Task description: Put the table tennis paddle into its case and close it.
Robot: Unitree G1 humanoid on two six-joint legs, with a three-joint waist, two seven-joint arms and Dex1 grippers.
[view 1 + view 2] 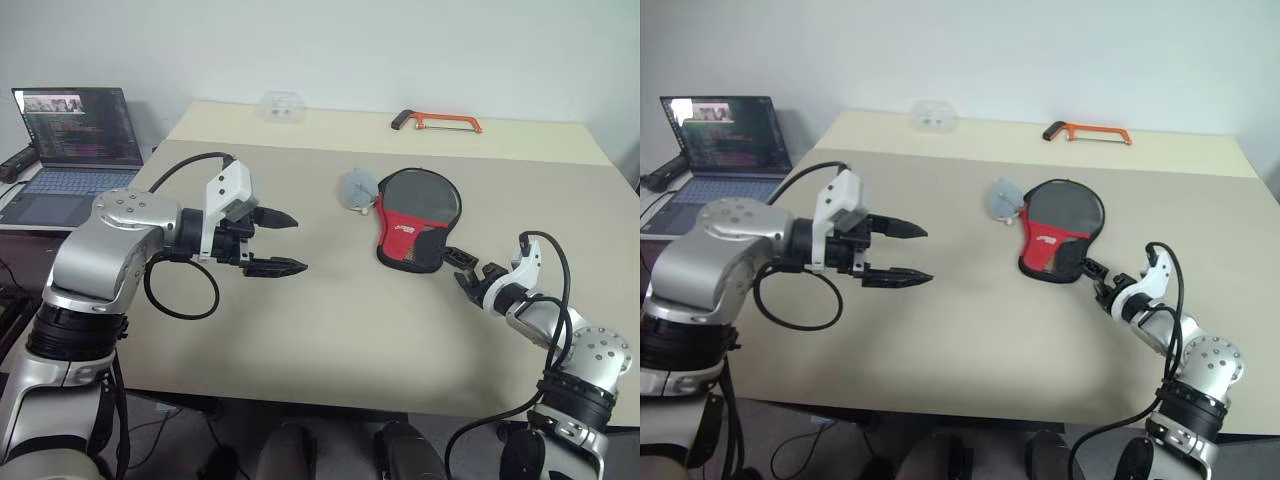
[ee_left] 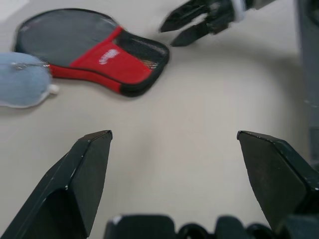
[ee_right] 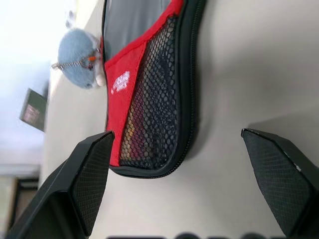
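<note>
- A beige table [image 1: 330, 330] seen from the robot's head camera, looking down over both of its arms.
- The case [image 1: 415, 218], a paddle-shaped black fabric pouch with a red panel bearing white lettering and a black mesh section, lies flat on the table, right of the middle and nearer the far edge than the near one. Its round end points toward the far edge and its narrow mesh end toward the near right.
- The zipper rim around the mesh end looks shut in the right wrist view. Striped red and dark colours show faintly through the mesh; the table tennis paddle cannot otherwise be made out.
- A small grey-blue lump [image 1: 357, 190] rests just beside the round end of the case, on its left, touching or nearly touching it.
- The left gripper [image 1: 285, 243] hovers above the left half of the table, well apart from the case, its 2 black fingers spread wide and holding nothing.
- The right gripper [image 1: 465, 268] sits low a little right of the middle of the table, just short of the mesh end of the case, with its 2 fingers spread and nothing between them.
- An orange hacksaw [image 1: 437, 122] lies along the far edge, toward the far right corner.
- A small clear container [image 1: 282, 105] stands near the far edge, left of the hacksaw.
- An open laptop [image 1: 70, 150] with a lit screen sits on a lower desk beyond the table's left edge.
</note>
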